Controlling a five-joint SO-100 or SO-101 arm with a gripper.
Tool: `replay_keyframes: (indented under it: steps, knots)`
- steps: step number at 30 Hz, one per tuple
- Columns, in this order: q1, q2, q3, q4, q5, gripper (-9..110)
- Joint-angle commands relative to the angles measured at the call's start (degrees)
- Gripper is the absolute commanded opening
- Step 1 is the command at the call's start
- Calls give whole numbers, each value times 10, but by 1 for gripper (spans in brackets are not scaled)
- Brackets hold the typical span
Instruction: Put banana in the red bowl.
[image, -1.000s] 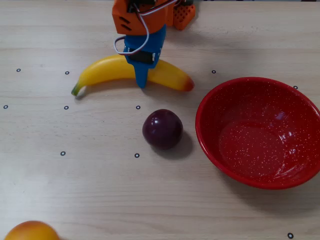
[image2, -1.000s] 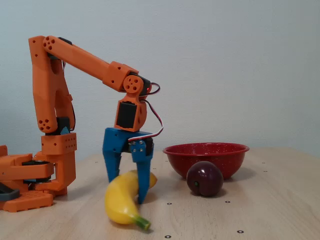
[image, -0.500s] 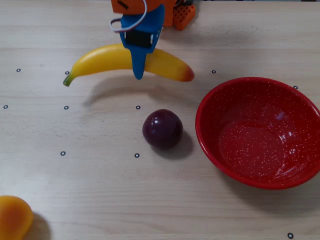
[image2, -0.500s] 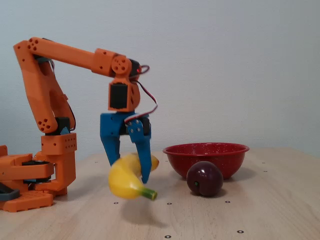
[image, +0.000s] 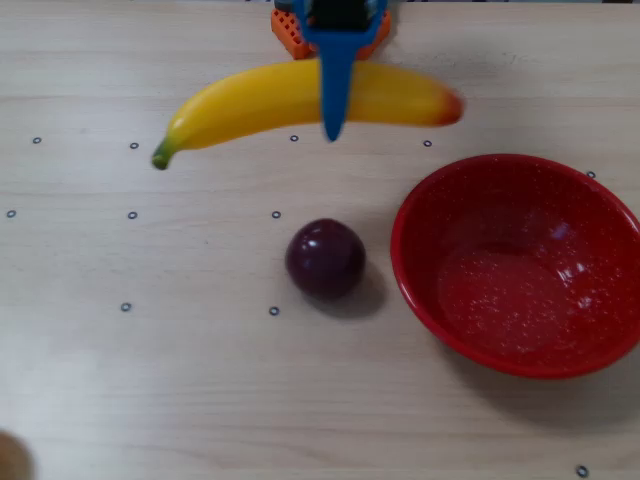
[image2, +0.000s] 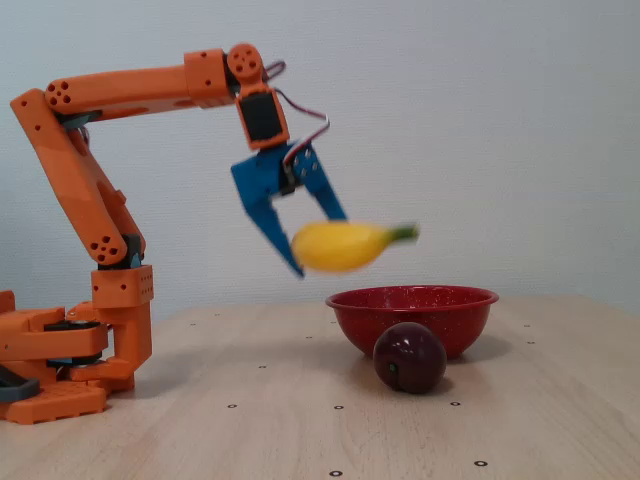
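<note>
Above the pale wooden table (image: 200, 400), the orange arm (image2: 120, 90) holds the banana (image: 290, 98) clear of the surface, its blue jaws clamped across the fruit near mid-length. Seen from overhead, one blue finger (image: 337, 80) crosses the top of the yellow body, with the green stem end pointing lower left and the reddish-orange tip to the right. The gripper (image2: 312, 242) in the fixed view tilts toward the right, and the banana (image2: 345, 246), blurred, sits between the fingertips with its stem end sticking out to the right.

The fixed view shows the banana hanging higher than the rim of the red bowl (image2: 412, 312), over or just left of the bowl's left edge. Overhead, the red bowl (image: 420, 290) stands at the right of the table, nothing inside it, and the banana's tip appears just above its upper-left rim in the frame.

A dark purple plum (image: 325, 259) rests on the table just left of the bowl, below the banana in the overhead frame. From the side, the plum (image2: 409, 357) stands in front of the bowl. The arm's orange base (image2: 60, 365) sits at the left of the fixed view.
</note>
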Motion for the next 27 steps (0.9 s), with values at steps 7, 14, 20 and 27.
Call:
replay_keyframes:
  steps: [7, 14, 20, 27]
  knots:
    - [-89, 40, -172, 19, 33, 0]
    - [-153, 6, -224, 44, 48, 0]
    - [-217, -32, -264, 69, 66, 0]
    - [-257, -102, -292, 53, 69, 0]
